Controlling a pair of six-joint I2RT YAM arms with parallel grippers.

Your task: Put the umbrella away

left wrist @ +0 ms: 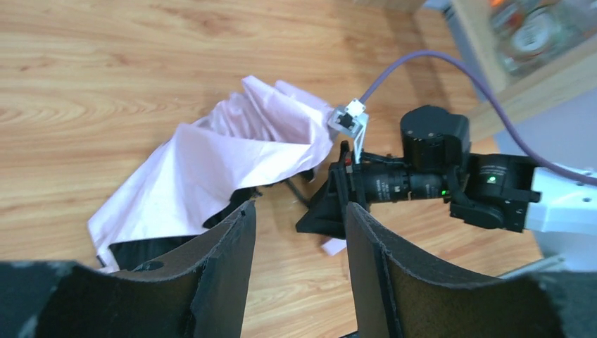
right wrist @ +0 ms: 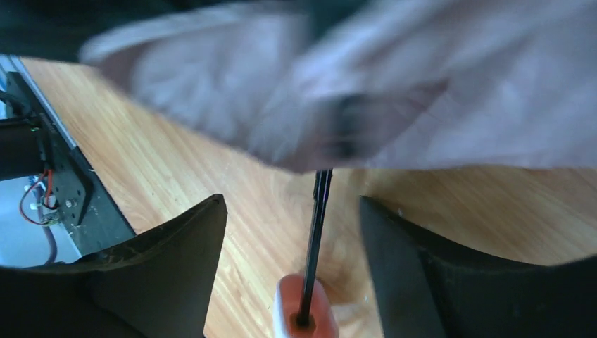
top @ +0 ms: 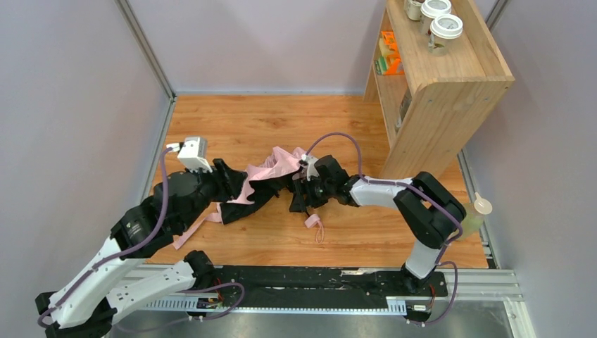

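Umbrella (top: pixel 271 172) lies half-collapsed on the table (top: pixel 281 120) between both grippers, its wrist loop (top: pixel 315 227) on the wood just beside the right gripper (top: pixel 301 189). Left wrist: left gripper (left wrist: pixel 299 211) released, nothing between its fingers; pink canopy (left wrist: pixel 232 148) bunched just ahead and to its left. Right wrist: jaws apart, black shaft (right wrist: pixel 315 225) running between them untouched, handle (right wrist: pixel 304 313) near their base, fabric blurred beyond. Risk: closing now may pinch loose cloth instead of shaft; the unheld shaft could slide aside.

Robot lab booth — grey partition walls (top: pixel 70 105), bolted mounting rail (top: pixel 317 276).
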